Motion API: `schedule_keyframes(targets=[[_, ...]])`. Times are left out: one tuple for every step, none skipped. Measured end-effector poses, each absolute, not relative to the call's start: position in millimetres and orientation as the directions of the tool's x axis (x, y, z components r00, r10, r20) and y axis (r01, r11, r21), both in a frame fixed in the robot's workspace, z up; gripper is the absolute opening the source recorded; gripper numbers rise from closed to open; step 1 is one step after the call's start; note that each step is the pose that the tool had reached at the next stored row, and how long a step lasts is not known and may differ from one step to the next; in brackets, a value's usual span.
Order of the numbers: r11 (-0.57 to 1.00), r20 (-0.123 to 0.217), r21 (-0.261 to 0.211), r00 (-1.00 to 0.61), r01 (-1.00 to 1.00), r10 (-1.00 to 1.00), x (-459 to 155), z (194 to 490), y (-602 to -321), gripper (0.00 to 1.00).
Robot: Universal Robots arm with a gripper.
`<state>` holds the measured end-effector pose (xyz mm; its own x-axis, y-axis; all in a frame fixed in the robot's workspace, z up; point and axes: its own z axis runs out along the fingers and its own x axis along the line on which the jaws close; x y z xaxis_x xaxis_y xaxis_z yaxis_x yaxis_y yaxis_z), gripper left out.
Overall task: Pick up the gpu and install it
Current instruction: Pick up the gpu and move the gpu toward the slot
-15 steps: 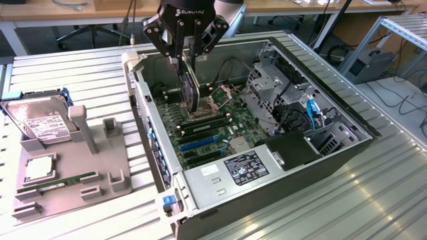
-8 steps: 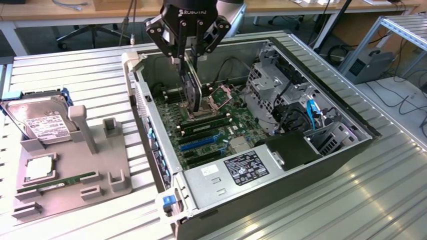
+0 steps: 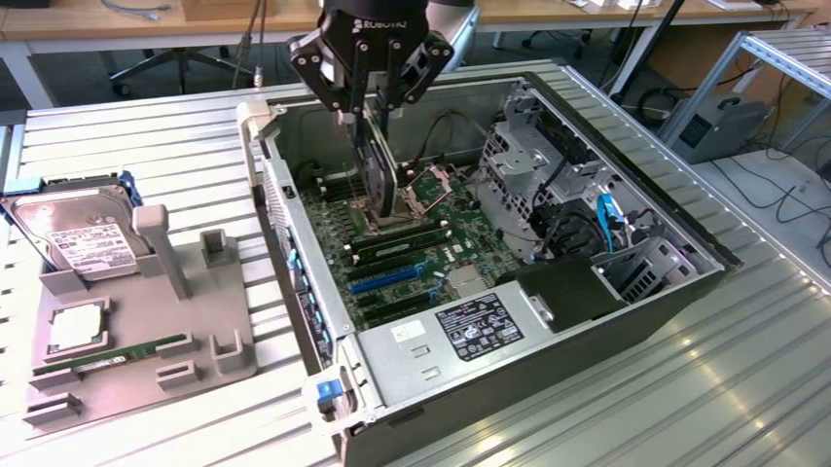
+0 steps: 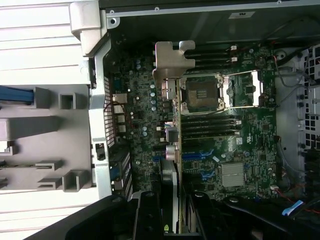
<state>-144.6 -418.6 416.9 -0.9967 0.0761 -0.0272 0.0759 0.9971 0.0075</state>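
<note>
The gpu (image 3: 378, 165) is pinched by the gripper (image 3: 374, 102), long axis held roughly level over the motherboard (image 3: 435, 248)

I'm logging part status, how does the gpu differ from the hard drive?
The gpu hangs on edge in the gripper inside the case; the hard drive rests on the grey tray outside it. The gpu is a thin dark card; the hard drive is a silver box with a white label. Neither is installed.

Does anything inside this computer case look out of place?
The CPU socket stands open, its metal frame flipped aside, nothing seated in it. Otherwise nothing looks spilled or damaged; the claw holds the gpu on edge above the motherboard.
</note>
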Motion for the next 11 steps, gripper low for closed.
schedule_keyframes(targets=[[0.997,-0.027,0.007,-0.997,0.076,0.076,-144.1,416.8,-418.6,0.27],[0.997,-0.027,0.007,-0.997,0.076,0.076,-143.6,416.7,-418.6,0.27],[0.997,-0.027,0.007,-0.997,0.076,0.076,-143.1,416.7,-418.6,0.27],[0.997,-0.027,0.007,-0.997,0.076,0.076,-142.5,416.6,-418.6,0.27],[0.997,-0.027,0.007,-0.997,0.076,0.076,-141.8,416.5,-418.6,0.27],[0.997,-0.027,0.007,-0.997,0.076,0.076,-141.3,416.3,-418.6,0.27],[0.997,-0.027,0.007,-0.997,0.076,0.076,-140.6,416.2,-418.6,0.27],[0.997,-0.027,0.007,-0.997,0.076,0.076,-139.9,416.2,-418.6,0.27],[0.997,-0.027,0.007,-0.997,0.076,0.076,-139.3,416.0,-418.6,0.27],[0.997,-0.027,0.007,-0.997,0.076,0.076,-138.6,415.8,-418.6,0.27],[0.997,-0.027,0.007,-0.997,0.076,0.076,-137.8,415.7,-418.6,0.27]])
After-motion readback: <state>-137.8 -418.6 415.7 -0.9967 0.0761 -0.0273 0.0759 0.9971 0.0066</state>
